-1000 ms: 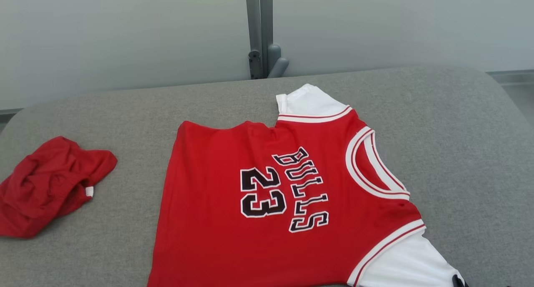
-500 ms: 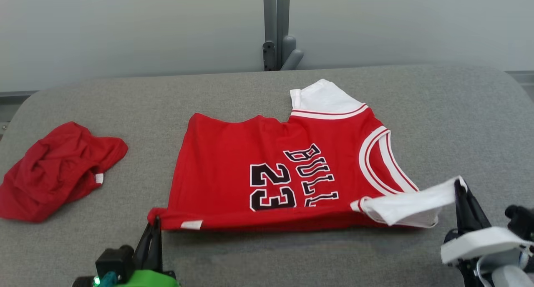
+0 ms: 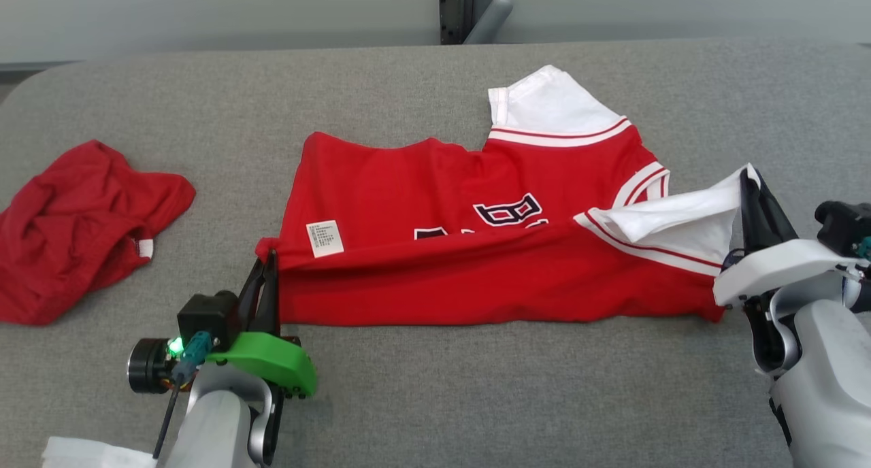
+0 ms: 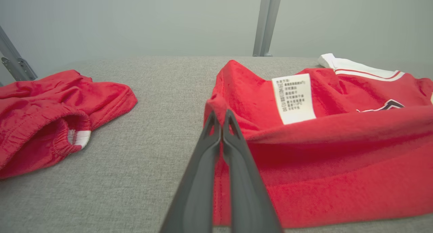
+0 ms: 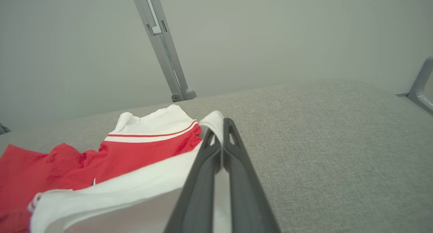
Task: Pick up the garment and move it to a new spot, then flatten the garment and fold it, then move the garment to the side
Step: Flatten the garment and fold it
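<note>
The garment (image 3: 476,203) is a red jersey with white sleeves and black lettering, lying across the middle of the grey table (image 3: 435,400). Its near edge is lifted and carried over toward the far edge, hiding most of the lettering. My left gripper (image 3: 270,258) is shut on the garment's red hem corner (image 4: 216,106), beside a white care label (image 4: 293,98). My right gripper (image 3: 748,177) is shut on the near white sleeve (image 5: 135,189), holding its edge above the table. The far sleeve (image 3: 548,104) lies flat.
A crumpled red cloth (image 3: 75,226) lies on the table at the left, also in the left wrist view (image 4: 50,114). A grey metal post (image 3: 469,9) stands behind the table's far edge. Something white (image 3: 88,453) shows at the bottom left.
Both grippers have carried the garment's near edge up and away from me, folding it over the numbers and lettering. The camera has tilted down, so the whole picture has shifted.
</note>
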Controlling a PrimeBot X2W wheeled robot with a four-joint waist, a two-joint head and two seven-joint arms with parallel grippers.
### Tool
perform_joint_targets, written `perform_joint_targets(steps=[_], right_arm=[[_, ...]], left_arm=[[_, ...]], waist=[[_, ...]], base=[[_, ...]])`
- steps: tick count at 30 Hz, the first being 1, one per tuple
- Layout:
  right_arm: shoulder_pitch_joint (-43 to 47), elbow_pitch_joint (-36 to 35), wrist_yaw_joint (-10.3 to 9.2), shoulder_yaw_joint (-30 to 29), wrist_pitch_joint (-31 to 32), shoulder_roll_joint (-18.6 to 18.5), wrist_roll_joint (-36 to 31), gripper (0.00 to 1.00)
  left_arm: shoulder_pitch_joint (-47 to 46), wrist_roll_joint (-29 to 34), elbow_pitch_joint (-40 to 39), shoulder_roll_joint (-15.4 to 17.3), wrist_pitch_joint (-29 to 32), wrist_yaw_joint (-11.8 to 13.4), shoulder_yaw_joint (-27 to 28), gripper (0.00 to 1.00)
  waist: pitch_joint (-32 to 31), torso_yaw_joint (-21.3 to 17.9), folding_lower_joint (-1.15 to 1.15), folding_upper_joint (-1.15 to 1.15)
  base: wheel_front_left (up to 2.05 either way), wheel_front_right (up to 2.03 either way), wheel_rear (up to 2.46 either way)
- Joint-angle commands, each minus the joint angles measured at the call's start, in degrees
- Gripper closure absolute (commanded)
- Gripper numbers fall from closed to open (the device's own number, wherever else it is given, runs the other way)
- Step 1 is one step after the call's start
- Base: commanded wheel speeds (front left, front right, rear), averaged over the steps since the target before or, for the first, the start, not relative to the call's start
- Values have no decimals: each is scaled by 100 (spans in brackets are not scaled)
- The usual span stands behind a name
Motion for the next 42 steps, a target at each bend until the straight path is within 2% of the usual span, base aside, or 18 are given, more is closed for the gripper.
perform_joint_targets(steps=[1, 7, 9, 10, 13, 18, 24, 31, 39, 40, 41, 42], right_arm=[[-118, 38, -10, -8, -18, -36, -47, 100], [-554, 331, -10, -29, -18, -38, -242, 100], [-691, 465, -10, -142, -18, 29, -271, 0], [-735, 470, -10, -166, -18, 37, -307, 0], [-736, 293, -10, -323, -18, 86, -384, 0], [-191, -165, -10, -567, -18, 211, -364, 0], [736, -350, -9, -209, -18, 194, -227, 0], [1125, -97, -9, 87, -18, 158, -35, 0], [913, 728, -5, 576, 5, 213, 159, 0], [872, 815, -5, 630, 18, 210, 188, 20], [830, 864, -5, 679, 24, 197, 208, 72], [804, 893, -5, 715, 24, 186, 240, 100]], left_arm=[[-152, 6, 33, 32, -1, 43, -3, 100], [-562, -3, 186, 30, -1, 74, -55, 100], [-696, -66, 201, 32, -1, 114, -32, 21], [-719, -100, 195, 31, -1, 123, -29, 0], [-703, -73, 95, 31, -1, 219, -8, 0], [-245, -164, -177, 27, -1, 362, 16, 0], [371, -295, -417, 26, -1, 426, -34, 0], [682, -239, -456, 29, -1, 428, -71, 0], [560, -208, -436, 29, -1, 406, -63, 0], [550, -209, -428, 29, -1, 402, -63, 0], [539, -206, -421, 30, -1, 399, -59, 0], [531, -195, -414, 29, -1, 398, -58, 0]], waist=[[294, 64, 0, 35], [621, 108, 0, 35], [711, 109, 0, 35], [728, 107, 0, 35], [740, 92, 0, 35], [599, 44, 0, 35], [409, -46, 0, 35], [385, -129, 0, 35], [391, -30, 0, 35], [394, -19, 0, 35], [397, -9, 0, 35], [398, -1, 0, 35]], base=[[0, 0, 0], [0, 0, 0], [0, 0, 0], [0, 0, 0], [0, 0, 0], [0, 0, 0], [0, 0, 0], [0, 0, 0], [0, 0, 0], [0, 0, 0], [0, 0, 0], [0, 0, 0]])
